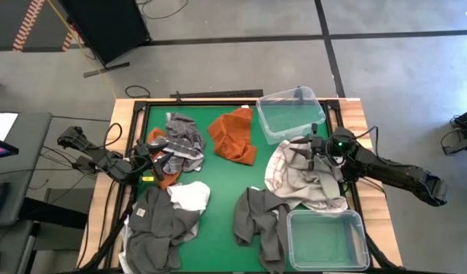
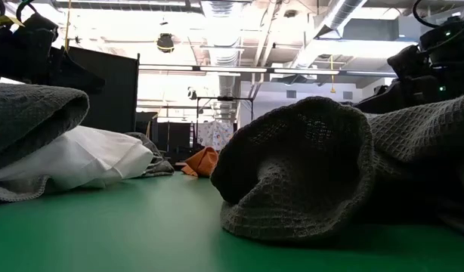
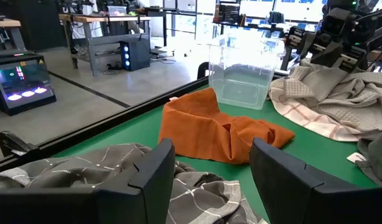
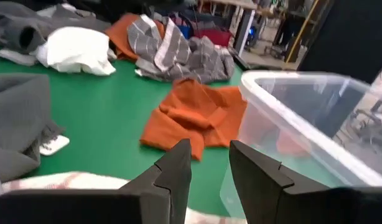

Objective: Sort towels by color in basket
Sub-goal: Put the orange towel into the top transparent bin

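Soft, limp cloth is what the towels are: light, and best pinched at a raised fold. The white towel with reddish grid lines [image 1: 283,166] lies crumpled directly beneath the right tool [image 1: 316,150], whose fingers stand parted and empty beside a clear bin [image 1: 288,113]. The grey plaid towel [image 1: 180,141] lies under the left tool [image 1: 147,151], also released. A rust orange towel [image 1: 233,134] sits between them on the green worktop [image 1: 218,205].

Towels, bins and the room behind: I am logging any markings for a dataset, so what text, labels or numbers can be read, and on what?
None can be read.
Small tag on the green table beside a dark grey towel: print too small.
Monitor in the room: glowing shapes, no legible words.
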Controlling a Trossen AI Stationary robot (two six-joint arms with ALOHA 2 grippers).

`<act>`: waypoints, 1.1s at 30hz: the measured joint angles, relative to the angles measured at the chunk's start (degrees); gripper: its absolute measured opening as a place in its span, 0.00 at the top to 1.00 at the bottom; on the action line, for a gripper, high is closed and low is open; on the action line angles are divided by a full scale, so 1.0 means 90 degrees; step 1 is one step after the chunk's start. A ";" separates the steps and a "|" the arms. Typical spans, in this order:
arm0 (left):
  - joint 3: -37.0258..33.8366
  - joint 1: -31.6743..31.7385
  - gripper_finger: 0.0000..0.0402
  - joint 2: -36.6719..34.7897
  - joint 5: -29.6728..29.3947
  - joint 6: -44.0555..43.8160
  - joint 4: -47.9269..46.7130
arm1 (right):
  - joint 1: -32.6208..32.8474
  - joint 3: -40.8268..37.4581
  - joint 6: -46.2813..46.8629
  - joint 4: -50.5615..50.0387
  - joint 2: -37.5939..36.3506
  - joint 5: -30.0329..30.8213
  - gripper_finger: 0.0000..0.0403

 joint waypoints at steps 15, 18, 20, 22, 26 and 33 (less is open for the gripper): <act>0.0000 0.0002 0.51 0.0001 -0.0001 0.0000 0.0002 | 0.1360 -0.0002 0.2253 0.2033 0.0017 0.0031 0.63; 0.0000 0.0001 0.51 0.0002 0.0000 -0.0002 0.0002 | 0.1870 -0.0002 0.2277 0.2519 0.0017 0.0035 0.63; 0.0000 -0.0001 0.51 0.0000 0.0000 0.0000 0.0002 | 0.2245 -0.0002 0.2236 0.2832 0.0065 0.0050 0.63; 0.0000 0.0002 0.51 0.0000 -0.0002 0.0000 0.0002 | 0.2616 -0.0002 0.2189 0.3206 0.0181 0.0223 0.63; 0.0000 -0.0001 0.51 0.0001 0.0000 -0.0001 0.0005 | 0.3289 0.0001 0.1557 0.4085 0.0566 0.0585 0.63; 0.0000 -0.0001 0.51 0.0001 0.0000 -0.0001 0.0005 | 0.3976 0.0834 0.0824 0.4373 0.1686 0.1230 0.60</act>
